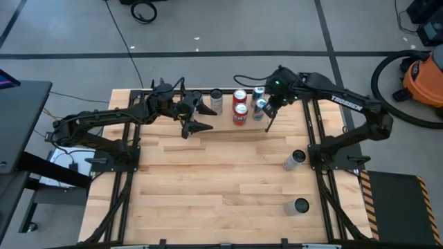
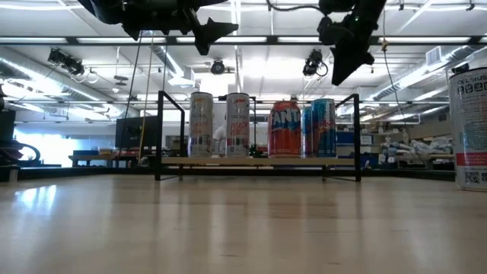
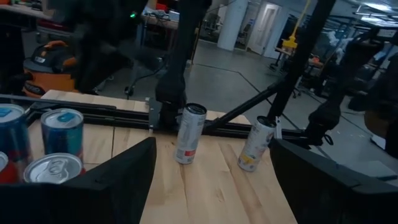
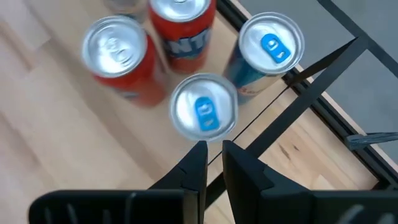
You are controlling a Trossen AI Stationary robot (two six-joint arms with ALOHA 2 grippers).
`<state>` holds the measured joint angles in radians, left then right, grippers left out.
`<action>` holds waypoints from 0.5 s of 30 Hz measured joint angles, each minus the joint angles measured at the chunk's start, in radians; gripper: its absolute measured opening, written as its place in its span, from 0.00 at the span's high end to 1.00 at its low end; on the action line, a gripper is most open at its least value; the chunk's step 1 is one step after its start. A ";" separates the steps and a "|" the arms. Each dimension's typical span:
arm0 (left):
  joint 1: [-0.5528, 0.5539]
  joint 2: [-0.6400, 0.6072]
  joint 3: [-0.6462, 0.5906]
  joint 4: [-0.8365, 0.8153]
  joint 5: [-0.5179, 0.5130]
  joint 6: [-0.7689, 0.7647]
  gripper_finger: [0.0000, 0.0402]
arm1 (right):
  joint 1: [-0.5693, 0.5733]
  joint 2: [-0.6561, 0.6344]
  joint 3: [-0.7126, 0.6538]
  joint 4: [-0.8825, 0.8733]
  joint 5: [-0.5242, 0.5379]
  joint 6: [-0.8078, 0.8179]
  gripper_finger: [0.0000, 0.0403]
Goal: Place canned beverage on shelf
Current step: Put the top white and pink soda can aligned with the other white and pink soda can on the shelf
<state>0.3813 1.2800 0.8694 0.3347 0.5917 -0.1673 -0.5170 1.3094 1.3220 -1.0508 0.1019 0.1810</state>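
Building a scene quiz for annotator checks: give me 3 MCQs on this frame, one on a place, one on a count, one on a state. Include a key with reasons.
1. Where are the two cans still off the shelf?
A. On the table's right side, near the right arm's base
B. On the table's left side
C. On the floor

2. How many red cans stand on the shelf?
A. None
B. Two
C. Four

3. What is the right hand's state?
A. Clamped on a can
B. Wide open
C. Nearly shut, holding nothing

Key:
1 A: one can and another sit right of centre.
2 B: two red cans on the shelf.
3 C: the right hand hangs above a blue-tabbed can, fingers close together.
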 joint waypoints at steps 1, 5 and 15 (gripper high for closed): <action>0.000 0.000 0.000 -0.002 0.000 0.000 0.21 | 0.011 -0.009 0.000 -0.009 0.000 0.000 0.86; -0.002 0.000 0.000 -0.003 0.000 0.004 0.21 | 0.066 -0.047 0.000 -0.057 0.000 0.031 0.86; -0.004 0.000 0.000 -0.045 0.000 0.007 0.21 | 0.279 -0.108 0.000 -0.165 0.108 0.273 0.86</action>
<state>0.3775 1.2804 0.8692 0.2899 0.5921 -0.1606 -0.2377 1.2010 1.3220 -1.2155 0.2095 0.4541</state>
